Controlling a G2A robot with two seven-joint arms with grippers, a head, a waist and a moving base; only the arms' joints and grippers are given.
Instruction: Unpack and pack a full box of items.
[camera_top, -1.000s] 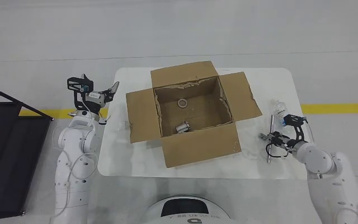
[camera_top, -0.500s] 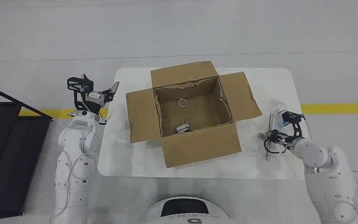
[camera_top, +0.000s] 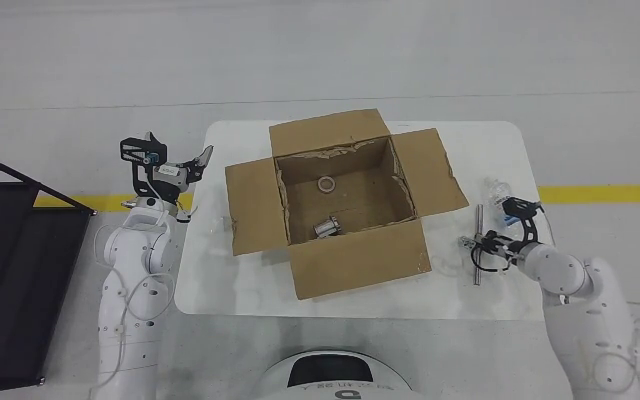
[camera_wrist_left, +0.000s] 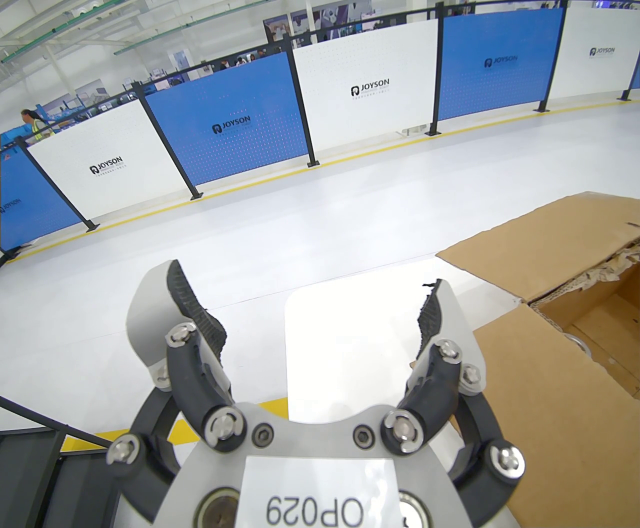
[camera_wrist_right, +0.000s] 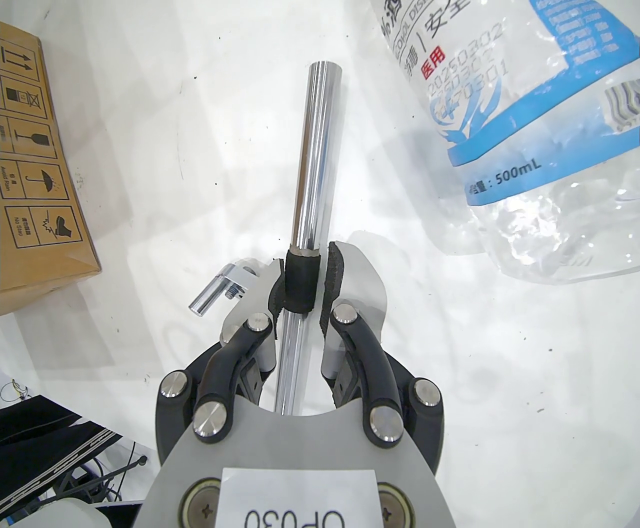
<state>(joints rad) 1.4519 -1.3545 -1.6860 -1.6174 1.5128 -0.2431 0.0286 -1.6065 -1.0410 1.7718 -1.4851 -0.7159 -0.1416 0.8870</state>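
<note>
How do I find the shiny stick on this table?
Start at the open brown cardboard box on the white table, then look to the robot's right. There the right gripper is opening around a slim shiny metal rod, straight and mirror-bright, unlike the crinkly clear plastic bottle with a blue label beside it.

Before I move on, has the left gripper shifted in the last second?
No. The left gripper stays open off the table corner, exactly as before.

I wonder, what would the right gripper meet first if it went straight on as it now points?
Probably only the bare table: the right gripper, opening around the metal rod, points along it, and nothing lies past the rod's tip. The plastic bottle sits beside that line; depth is unclear.
</note>
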